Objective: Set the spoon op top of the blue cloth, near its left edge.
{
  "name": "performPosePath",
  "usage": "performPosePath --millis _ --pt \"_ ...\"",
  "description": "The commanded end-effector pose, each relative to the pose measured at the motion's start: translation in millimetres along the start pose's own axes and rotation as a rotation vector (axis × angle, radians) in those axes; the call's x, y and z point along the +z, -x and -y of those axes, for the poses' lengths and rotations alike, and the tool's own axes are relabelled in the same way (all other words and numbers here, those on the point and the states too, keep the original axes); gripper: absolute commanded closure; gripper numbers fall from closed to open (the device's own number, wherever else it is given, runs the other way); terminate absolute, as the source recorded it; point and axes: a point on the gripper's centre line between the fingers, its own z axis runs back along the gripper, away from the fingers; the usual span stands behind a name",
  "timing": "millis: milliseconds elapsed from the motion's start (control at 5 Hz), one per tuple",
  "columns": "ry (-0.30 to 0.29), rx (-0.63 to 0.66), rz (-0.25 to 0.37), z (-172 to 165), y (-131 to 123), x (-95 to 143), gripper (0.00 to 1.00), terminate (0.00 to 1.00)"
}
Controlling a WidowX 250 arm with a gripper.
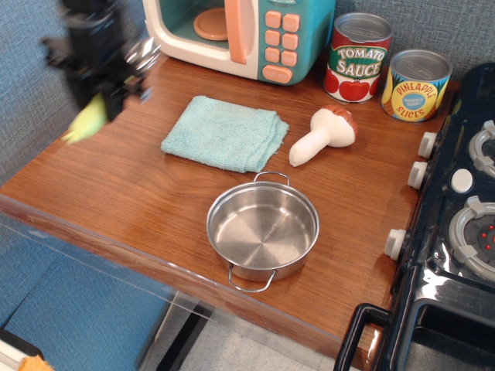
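**Inspector A:** Report on the gripper point(104, 73).

**Inspector B:** It sits at the far left of the scene, raised above the wooden surface point(139, 201) and heavily blurred. The jaws are clamped on the spoon point(108, 89). The yellow-green handle sticks out toward the near left; the silver bowl shows at the far right of the gripper, close to the toy microwave point(240, 35). The spoon is tilted, off the surface.

**Inspector A:** Position of the blue cloth point(226, 133)?

**Inspector B:** Flat on the surface, right of the gripper and apart from it, just in front of the microwave. It is folded, roughly rectangular, with nothing on top. The spoon is left of the cloth's left edge and does not touch it.

**Inspector A:** Other items?

**Inspector B:** A white mushroom toy point(321, 137) with a brown cap lies just right of the cloth. A steel pot point(263, 232) stands near the front, close to the cloth's near right corner, with nothing inside. Two cans stand at the far right: one marked tomato sauce point(357, 58), one marked pineapple slices point(418, 85), just beside each other. A black toy stove point(456, 232) fills the right edge.

**Inspector A:** Any doubts?

**Inspector B:** Blur hides the exact points of contact between jaws and handle.
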Motion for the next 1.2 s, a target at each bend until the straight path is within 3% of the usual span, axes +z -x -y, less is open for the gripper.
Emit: performPosePath --millis 0,200,400,1000 --pt "0.099 0.016 0.032 52.8 -40.6 -20.2 1.00 0.00" --pt "0.111 0.020 0.011 57.7 -38.3 -25.1 1.00 0.00" --pt "0.117 0.019 0.016 60.4 -36.8 -18.9 0.00 0.00" --pt "0.134 -0.082 0.140 85.8 -58.0 31.2 0.00 0.00"
